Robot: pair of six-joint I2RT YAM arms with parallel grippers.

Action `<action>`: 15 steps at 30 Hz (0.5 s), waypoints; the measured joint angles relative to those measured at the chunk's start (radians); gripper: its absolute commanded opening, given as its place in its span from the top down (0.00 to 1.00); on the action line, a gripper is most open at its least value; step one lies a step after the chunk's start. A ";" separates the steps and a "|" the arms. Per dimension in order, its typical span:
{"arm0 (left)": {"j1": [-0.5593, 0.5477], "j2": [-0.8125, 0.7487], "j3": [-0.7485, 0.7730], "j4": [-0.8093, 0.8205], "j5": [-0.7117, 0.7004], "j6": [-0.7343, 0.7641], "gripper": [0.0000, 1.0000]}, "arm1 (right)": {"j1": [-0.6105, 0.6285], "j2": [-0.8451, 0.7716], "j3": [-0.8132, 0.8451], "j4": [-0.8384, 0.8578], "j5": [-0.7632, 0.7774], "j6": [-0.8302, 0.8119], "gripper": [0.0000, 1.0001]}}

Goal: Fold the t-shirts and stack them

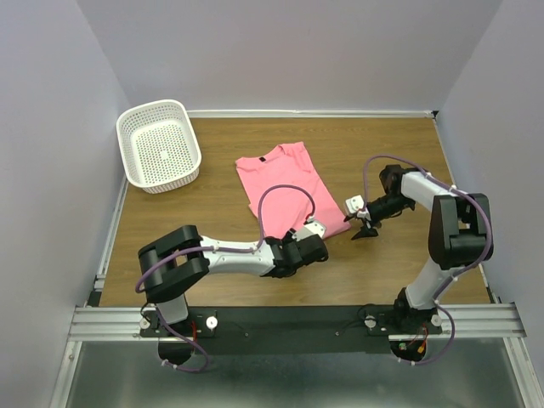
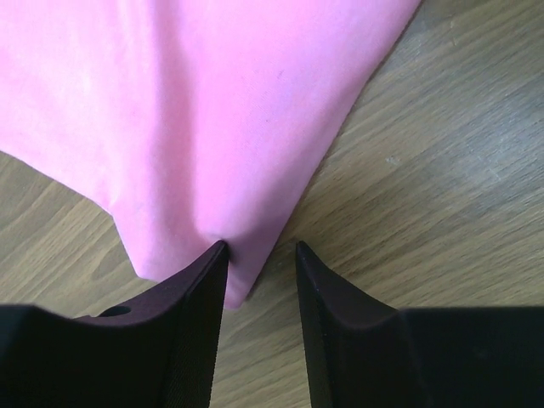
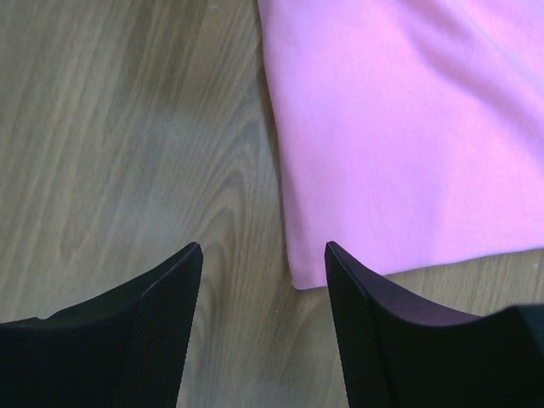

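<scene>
A pink t-shirt point(image 1: 285, 183) lies folded into a narrow panel in the middle of the wooden table point(image 1: 408, 153), collar towards the back. My left gripper point(image 1: 319, 246) sits low at the shirt's near edge. In the left wrist view the t-shirt point(image 2: 212, 110) ends in a corner lying between the jaws of the left gripper point(image 2: 261, 246); the left finger touches the cloth and a gap still shows. My right gripper point(image 1: 364, 231) is at the near right corner. In the right wrist view it point(image 3: 263, 246) stands open, with the t-shirt's point(image 3: 399, 127) corner just inside the right finger.
A white perforated basket point(image 1: 159, 144) stands at the back left of the table, holding nothing. Pale walls close in the back and both sides. The metal rail point(image 1: 289, 319) with both arm bases runs along the near edge.
</scene>
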State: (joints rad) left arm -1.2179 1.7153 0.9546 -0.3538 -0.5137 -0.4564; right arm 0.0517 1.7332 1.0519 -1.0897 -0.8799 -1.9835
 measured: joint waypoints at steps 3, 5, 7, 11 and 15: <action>0.008 0.002 0.000 0.017 0.008 0.000 0.54 | 0.011 0.025 0.005 0.050 0.022 0.001 0.36; 0.013 0.003 -0.001 0.027 0.013 0.000 0.54 | 0.021 0.049 0.013 0.079 0.034 0.005 0.37; 0.014 0.003 -0.005 0.040 0.017 0.000 0.54 | 0.029 0.068 0.023 0.105 0.046 0.012 0.39; 0.019 -0.005 -0.025 0.074 0.019 -0.001 0.54 | 0.053 0.102 0.032 0.163 0.074 0.041 0.46; 0.019 -0.017 -0.048 0.106 0.023 -0.006 0.54 | 0.068 0.113 0.042 0.179 0.076 0.071 0.57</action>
State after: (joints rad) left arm -1.1988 1.6985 0.9066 -0.2481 -0.4904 -0.4629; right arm 0.1192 1.8462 1.0935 -0.9104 -0.8043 -1.9121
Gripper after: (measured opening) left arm 0.457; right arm 0.492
